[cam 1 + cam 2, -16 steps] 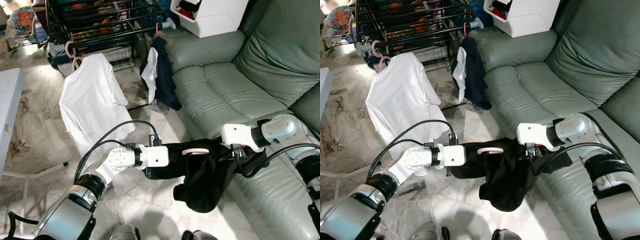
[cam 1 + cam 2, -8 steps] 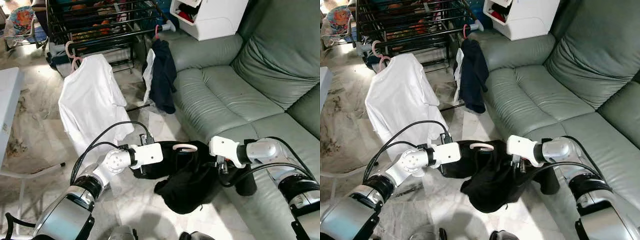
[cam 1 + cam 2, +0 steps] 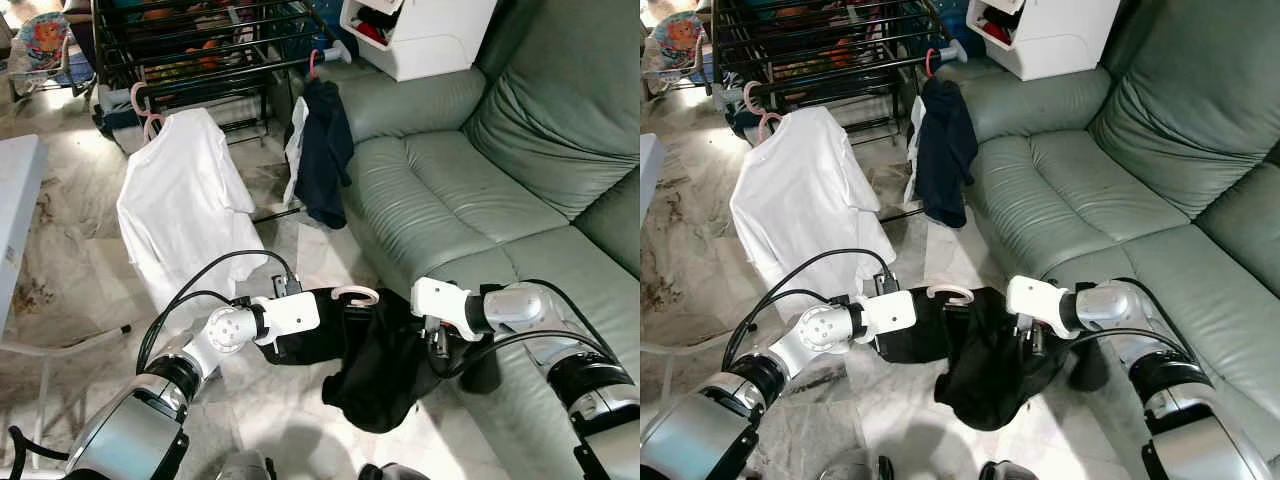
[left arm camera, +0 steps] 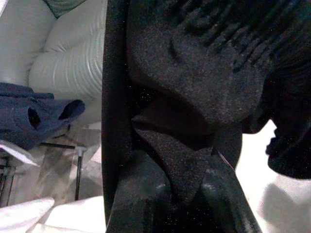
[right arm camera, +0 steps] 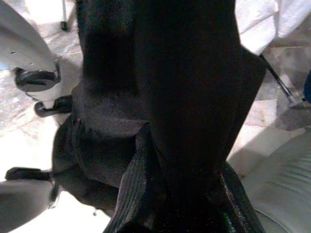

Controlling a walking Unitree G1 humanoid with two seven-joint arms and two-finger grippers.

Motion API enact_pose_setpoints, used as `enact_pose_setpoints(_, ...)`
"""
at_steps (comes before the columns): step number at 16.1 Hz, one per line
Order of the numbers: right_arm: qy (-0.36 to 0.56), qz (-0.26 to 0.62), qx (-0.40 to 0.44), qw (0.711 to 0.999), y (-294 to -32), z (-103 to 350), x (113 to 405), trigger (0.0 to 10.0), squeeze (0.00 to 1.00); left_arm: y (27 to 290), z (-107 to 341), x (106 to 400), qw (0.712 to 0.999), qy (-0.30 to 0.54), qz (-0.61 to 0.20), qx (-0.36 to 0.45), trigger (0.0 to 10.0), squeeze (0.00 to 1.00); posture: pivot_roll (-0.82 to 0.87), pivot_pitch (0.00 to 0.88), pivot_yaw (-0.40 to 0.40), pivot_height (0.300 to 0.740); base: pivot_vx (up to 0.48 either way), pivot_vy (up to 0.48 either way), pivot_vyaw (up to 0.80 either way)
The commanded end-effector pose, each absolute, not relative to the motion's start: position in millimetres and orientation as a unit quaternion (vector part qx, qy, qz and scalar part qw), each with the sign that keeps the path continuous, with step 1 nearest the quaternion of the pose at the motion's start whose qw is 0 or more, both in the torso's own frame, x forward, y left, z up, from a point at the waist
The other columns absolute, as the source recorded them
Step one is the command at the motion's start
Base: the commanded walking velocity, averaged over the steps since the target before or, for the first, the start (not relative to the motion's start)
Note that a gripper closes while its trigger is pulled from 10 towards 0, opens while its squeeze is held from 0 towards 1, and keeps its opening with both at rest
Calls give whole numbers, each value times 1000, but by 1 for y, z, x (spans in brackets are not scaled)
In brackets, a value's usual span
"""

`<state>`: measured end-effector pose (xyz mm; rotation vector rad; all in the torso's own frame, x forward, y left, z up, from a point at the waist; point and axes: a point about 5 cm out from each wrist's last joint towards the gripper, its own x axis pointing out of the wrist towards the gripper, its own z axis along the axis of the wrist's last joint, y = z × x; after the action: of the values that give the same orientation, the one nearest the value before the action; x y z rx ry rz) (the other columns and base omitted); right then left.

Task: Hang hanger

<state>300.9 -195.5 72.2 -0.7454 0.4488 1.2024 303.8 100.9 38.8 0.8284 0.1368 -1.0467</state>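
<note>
From the left eye view, a black garment (image 3: 375, 355) on a pale pink hanger (image 3: 355, 294) is held low between the two arms, its bulk sagging toward 6 o'clock over the marble floor (image 3: 290, 410). The left tool (image 3: 300, 345) sits at the garment's 9 o'clock edge and the right tool (image 3: 437, 345) at its 3 o'clock edge, each buried in cloth. At 12 o'clock from the garment, a strip of open floor runs between a white shirt (image 3: 185, 205) hanging at 10 o'clock and the front edge of the green sofa (image 3: 470, 190) at 2 o'clock. A dark blue garment (image 3: 325, 150) hangs from the black drying rack (image 3: 200, 50) just beside the sofa arm, narrowing that strip. A white table (image 3: 15, 220) edge lies at 9 o'clock. From the right eye view, the hanger's hook (image 3: 949, 293) rises just above the cloth between the two wrists. In the left wrist view, the two black fingers (image 4: 141, 194) are closed on a fold of the black cloth, with the sofa and the blue garment beyond. In the right wrist view, the fingers (image 5: 141, 194) are likewise pinched on black fabric, with floor and white shirt past its edges.
</note>
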Motion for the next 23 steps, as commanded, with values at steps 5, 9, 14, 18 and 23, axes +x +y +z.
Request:
enact_pose_setpoints(5, 218, 545, -331, 739, -197, 65, 298, 0, 0, 113, 51, 318, 808, 58, -441, 386, 10000, 0, -88, 0, 72, 740, 0, 0, 0)
enact_pose_setpoints(9, 218, 545, -331, 739, -197, 65, 298, 0, 0, 113, 51, 318, 808, 58, -441, 386, 10000, 0, -88, 0, 72, 740, 0, 0, 0)
enact_pose_setpoints(14, 218, 545, -331, 739, -197, 65, 298, 0, 0, 113, 51, 318, 808, 58, -441, 386, 10000, 0, -88, 0, 72, 740, 0, 0, 0)
enact_pose_setpoints(18, 218, 545, -331, 739, -197, 65, 298, 0, 0, 113, 51, 318, 808, 58, -441, 386, 10000, 0, -88, 0, 72, 740, 0, 0, 0)
enact_pose_setpoints(23, 218, 545, -331, 739, -197, 65, 298, 0, 0, 113, 51, 318, 808, 58, -441, 386, 10000, 0, -88, 0, 72, 740, 0, 0, 0)
